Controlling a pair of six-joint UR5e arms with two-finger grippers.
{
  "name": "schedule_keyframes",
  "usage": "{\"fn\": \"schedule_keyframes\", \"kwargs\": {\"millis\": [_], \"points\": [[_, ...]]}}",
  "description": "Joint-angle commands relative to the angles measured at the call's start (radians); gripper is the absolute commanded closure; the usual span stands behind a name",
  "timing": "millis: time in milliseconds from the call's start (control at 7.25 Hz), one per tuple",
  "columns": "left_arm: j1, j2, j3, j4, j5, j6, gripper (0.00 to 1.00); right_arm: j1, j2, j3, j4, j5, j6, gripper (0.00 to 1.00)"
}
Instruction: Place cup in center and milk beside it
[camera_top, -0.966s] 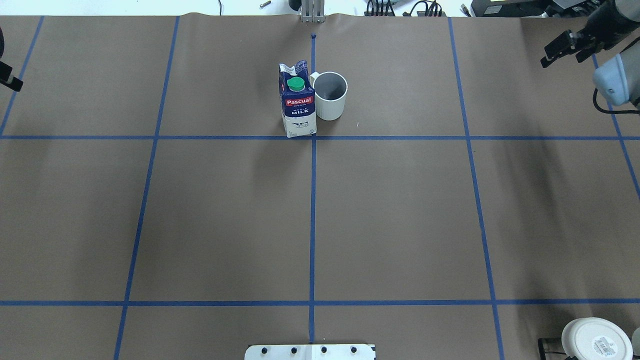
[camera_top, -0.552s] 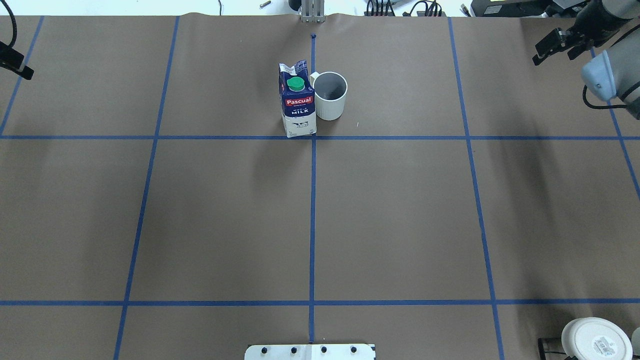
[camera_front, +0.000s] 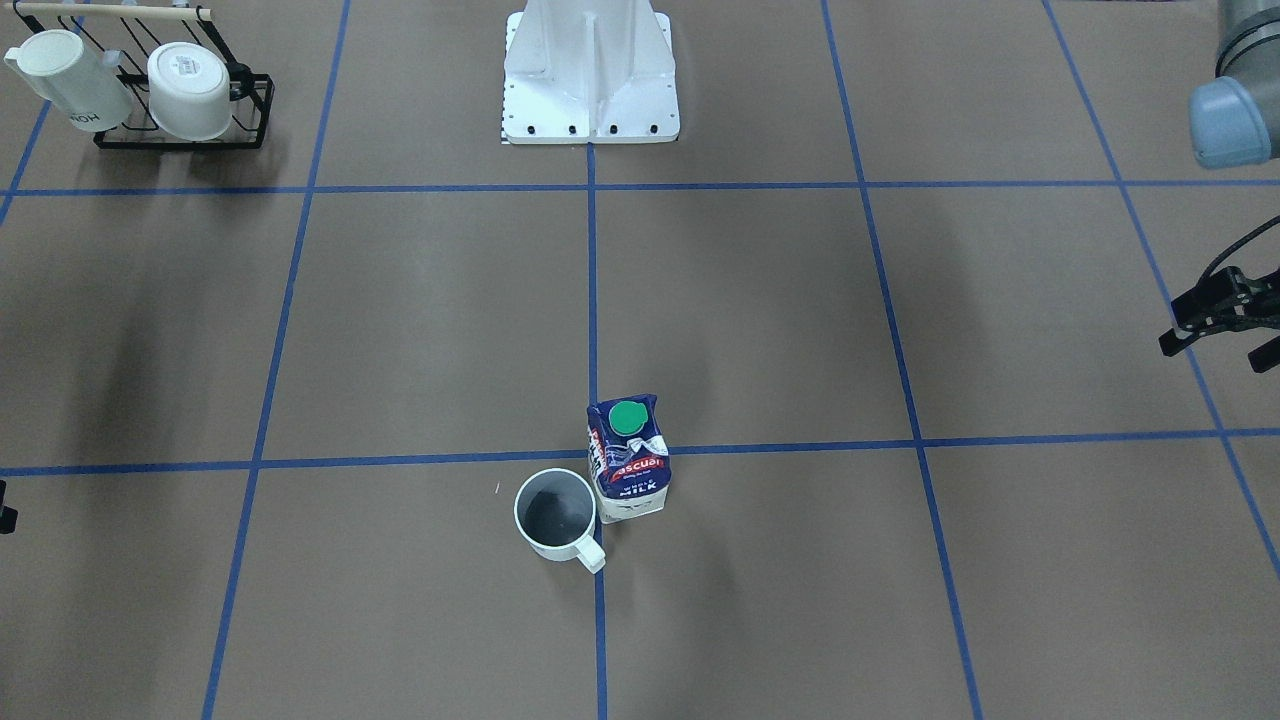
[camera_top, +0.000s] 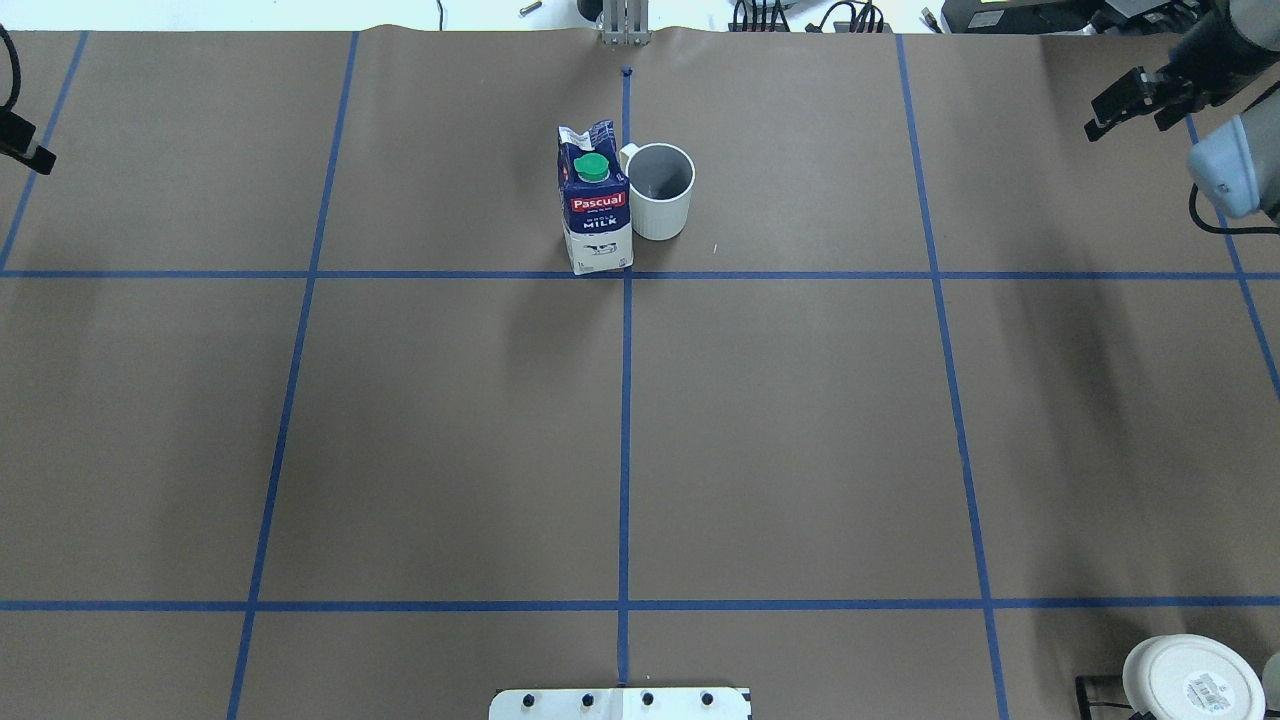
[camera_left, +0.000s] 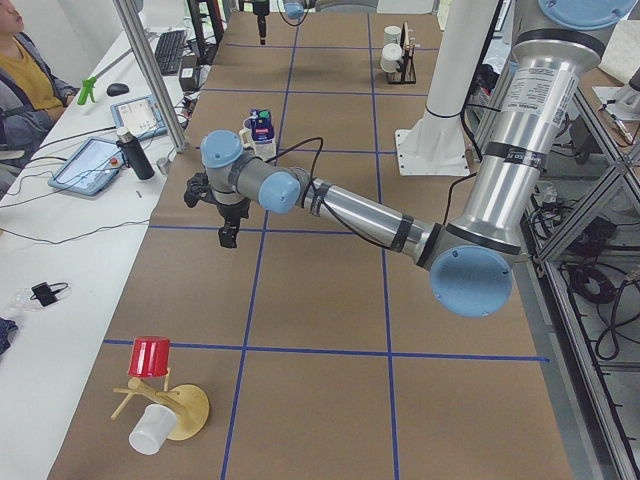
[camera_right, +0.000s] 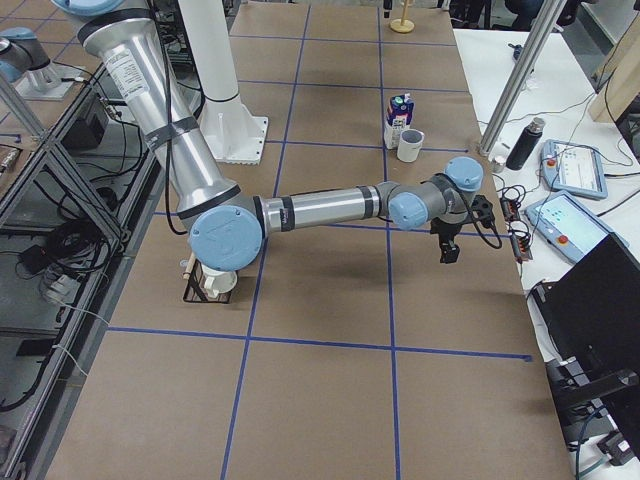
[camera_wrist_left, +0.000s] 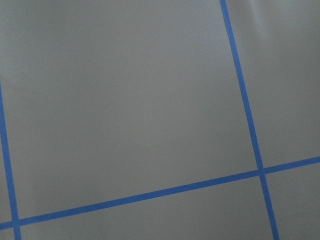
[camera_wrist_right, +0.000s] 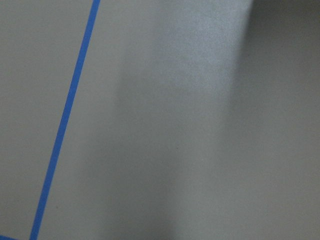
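The cup (camera_top: 660, 195), a white mug with a dark grey inside, stands upright just past the center (camera_top: 627, 275), the crossing of two blue tape lines. The milk (camera_top: 595, 200), a navy and white carton with a green cap, stands upright against the cup's left side, its base at the crossing. In the front-facing view the cup (camera_front: 555, 515) and the milk (camera_front: 628, 460) touch. My left gripper (camera_front: 1220, 345) hovers open and empty far out at the table's left end. My right gripper (camera_top: 1135, 108) hovers open and empty at the far right end.
A black rack (camera_front: 185, 100) with two other white mugs stands near the robot base (camera_front: 590, 80) on my right side. A wooden stand (camera_left: 170, 410) with a red and a white cup sits at the left end. A dark bottle (camera_right: 520, 145) and tablets lie beyond the table's far edge.
Both grippers shifted slightly at the table's ends, drifting away and back. The cup and the milk have not moved.
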Motion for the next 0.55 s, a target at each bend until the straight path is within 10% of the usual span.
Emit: {"fn": "schedule_keyframes", "kwargs": {"millis": [0, 414], "points": [[-0.001, 0.039, -0.044, 0.002, -0.004, -0.002, 0.02, 0.002, -0.154, 0.157, 0.001, 0.003, 0.000, 0.00], [-0.001, 0.079, -0.088, 0.000, -0.005, 0.006, 0.02, 0.004, -0.309, 0.305, 0.001, 0.044, 0.001, 0.00]]}}
